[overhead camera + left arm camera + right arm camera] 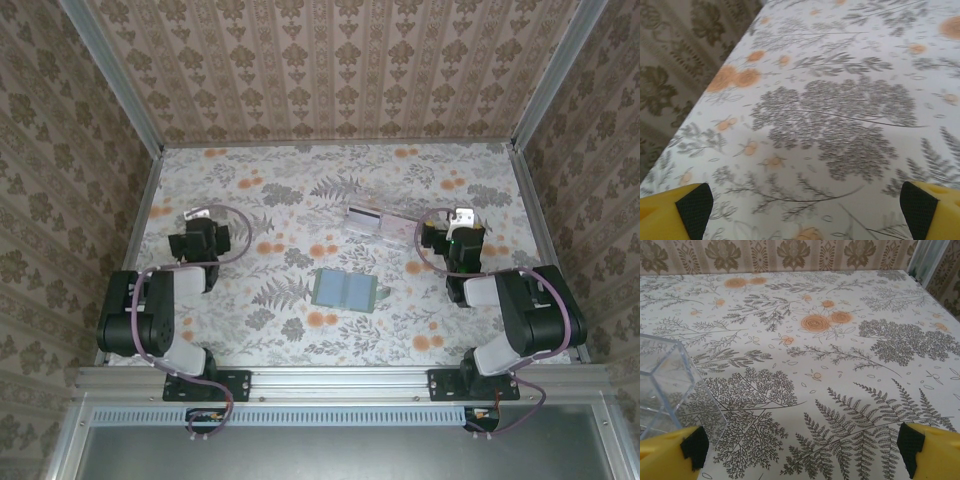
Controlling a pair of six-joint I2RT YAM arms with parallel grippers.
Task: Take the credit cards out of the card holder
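The card holder (347, 290) lies open and flat in the middle of the table, its two blue-grey panels facing up. Whether cards sit in its slots I cannot tell. A pale rectangle with a darker stripe, seemingly one of the credit cards (362, 217), lies at the left end of the clear tray (400, 232) behind it. My left gripper (199, 214) (807, 209) hovers open over bare cloth at the far left, well away from the holder. On the right, my right gripper (462, 218) (802, 450) is open beside the tray's right end, nothing between its fingers.
The clear tray's corner (665, 385) stands just left of my right gripper's left finger (690, 447). Patterned walls close in the table on three sides. The flowered cloth between the holder and both arms lies bare.
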